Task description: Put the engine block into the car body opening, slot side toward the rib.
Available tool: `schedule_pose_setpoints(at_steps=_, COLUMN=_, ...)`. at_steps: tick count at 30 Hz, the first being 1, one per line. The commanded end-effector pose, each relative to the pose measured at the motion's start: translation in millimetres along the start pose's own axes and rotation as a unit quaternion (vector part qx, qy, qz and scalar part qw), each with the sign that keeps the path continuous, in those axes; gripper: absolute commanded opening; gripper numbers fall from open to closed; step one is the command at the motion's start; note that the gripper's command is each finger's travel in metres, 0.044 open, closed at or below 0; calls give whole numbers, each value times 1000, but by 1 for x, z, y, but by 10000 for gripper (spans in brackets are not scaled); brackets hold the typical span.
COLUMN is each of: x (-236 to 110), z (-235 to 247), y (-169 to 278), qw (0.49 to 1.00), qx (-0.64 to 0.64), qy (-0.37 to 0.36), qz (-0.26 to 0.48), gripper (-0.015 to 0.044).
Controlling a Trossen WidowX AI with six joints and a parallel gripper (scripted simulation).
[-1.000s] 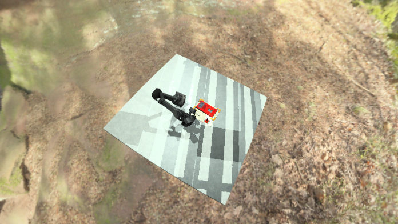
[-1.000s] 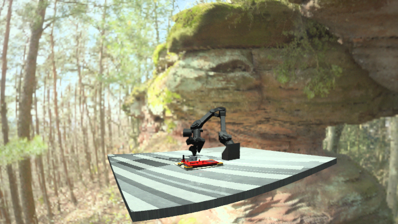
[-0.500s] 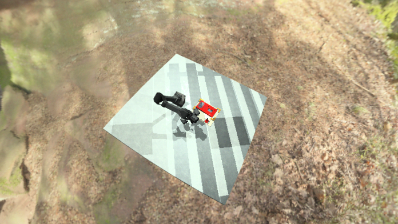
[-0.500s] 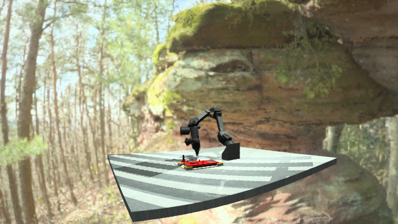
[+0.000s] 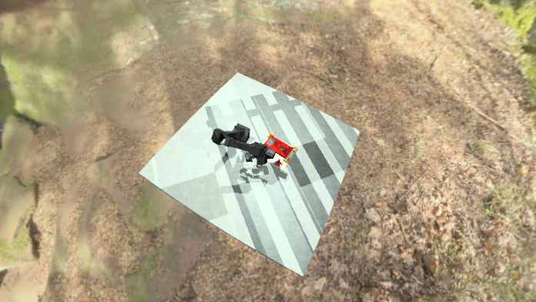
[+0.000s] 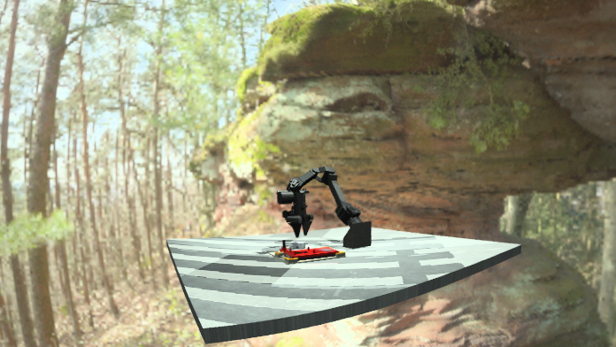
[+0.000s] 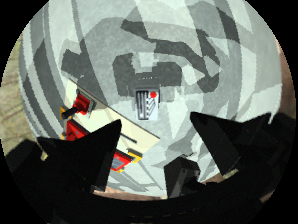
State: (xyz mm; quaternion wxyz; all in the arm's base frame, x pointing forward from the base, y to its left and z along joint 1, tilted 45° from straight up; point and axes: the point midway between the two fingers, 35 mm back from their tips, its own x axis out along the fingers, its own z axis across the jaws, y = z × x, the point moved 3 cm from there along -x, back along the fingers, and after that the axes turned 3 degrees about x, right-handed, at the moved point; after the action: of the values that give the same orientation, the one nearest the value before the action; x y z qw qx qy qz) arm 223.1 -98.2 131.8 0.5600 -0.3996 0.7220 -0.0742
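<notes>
The engine block [image 7: 148,103] [image 6: 296,244] is a small grey block with a red dot, lying on the striped board beside the car body. The car body [image 5: 280,145] [image 6: 311,253] [image 7: 81,112] is red with yellow corners and a white strip along one side. It lies flat near the middle of the board. My gripper [image 7: 156,119] [image 6: 301,233] [image 5: 262,161] is open and empty. It points down and hangs a short way above the engine block, which shows between the two fingers in the wrist view. I cannot make out the opening or the rib.
The board [image 5: 192,173] [image 6: 354,283] is a grey-and-white striped slab with open edges all round. The arm's black base [image 6: 358,235] [image 5: 239,132] stands behind the car body. Forest ground and rock lie beyond.
</notes>
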Motion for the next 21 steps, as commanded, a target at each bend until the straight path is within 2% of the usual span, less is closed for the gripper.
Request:
schedule_pose_setpoints(at_steps=1, x=-5, z=4, y=-2, qw=999, qx=36, qy=17, qz=-24, gripper=440)
schedule_pose_setpoints(at_steps=10, x=-5, z=15, y=-3, qw=999, qx=38, qy=18, qz=-26, gripper=440)
schedule_pose_setpoints(at_steps=21, x=16, z=14, y=-4, qw=999, qx=38, qy=18, qz=-26, gripper=440)
